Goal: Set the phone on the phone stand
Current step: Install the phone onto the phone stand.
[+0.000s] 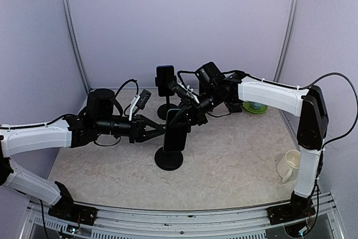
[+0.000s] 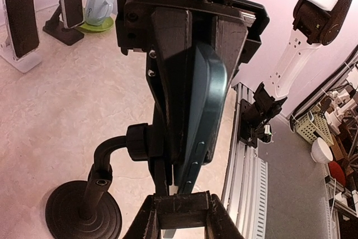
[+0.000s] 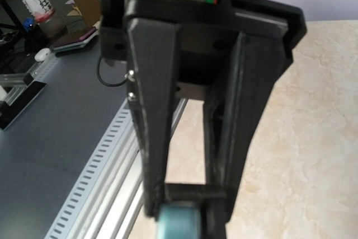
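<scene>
The left claw (image 1: 159, 130) reaches in level from the left and is pinched narrow on a black crosspiece low on the cradle of the phone stand (image 1: 169, 159), just beyond its tips. I judge it is there to steady the stand, so the cradle cannot swivel or tip while the phone goes in. The stand is all matte black plastic: a round, flat, heavy-looking base below the claw's tips, a curved neck rising from it, a ball joint and a flat back plate. Against that plate, immediately right of the left claw, lies the phone (image 1: 175, 136), upright with a slight lean, slim, in a smooth dark teal case with rounded edges and small side buttons. The right claw (image 1: 182, 122) comes down on it from the upper right, closed on the phone's upper end with a finger on either side. Gripping at the top probably leaves the lower end free to settle into the cradle. The phone looks seated or close to it, though I cannot tell whether its foot rests on the cradle's lip, and it is not yet let go. Well off to the right of the right claw, a glossy cream mug (image 1: 288, 165) stands on the pale, marble-patterned table (image 1: 235, 160).
</scene>
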Action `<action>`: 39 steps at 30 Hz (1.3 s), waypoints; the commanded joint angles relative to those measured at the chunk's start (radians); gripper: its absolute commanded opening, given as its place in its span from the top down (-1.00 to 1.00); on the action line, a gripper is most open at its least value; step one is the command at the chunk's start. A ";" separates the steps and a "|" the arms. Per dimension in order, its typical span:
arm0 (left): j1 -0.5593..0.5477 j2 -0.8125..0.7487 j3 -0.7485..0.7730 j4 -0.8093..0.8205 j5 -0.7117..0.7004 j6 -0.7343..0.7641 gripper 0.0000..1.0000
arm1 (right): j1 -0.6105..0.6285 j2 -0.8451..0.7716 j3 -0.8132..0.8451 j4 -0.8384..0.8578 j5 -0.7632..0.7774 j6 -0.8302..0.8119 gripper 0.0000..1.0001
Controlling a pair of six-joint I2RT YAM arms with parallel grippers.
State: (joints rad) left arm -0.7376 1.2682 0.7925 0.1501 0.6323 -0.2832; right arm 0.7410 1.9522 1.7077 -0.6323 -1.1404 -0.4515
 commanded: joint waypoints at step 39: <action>-0.068 0.031 0.061 0.200 0.079 -0.010 0.65 | -0.115 0.025 -0.023 -0.124 0.221 0.020 1.00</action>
State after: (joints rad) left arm -0.7631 1.3033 0.7860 0.2310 0.5865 -0.2974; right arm 0.7189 1.9499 1.7100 -0.6441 -1.1496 -0.4530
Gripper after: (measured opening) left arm 0.215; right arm 0.079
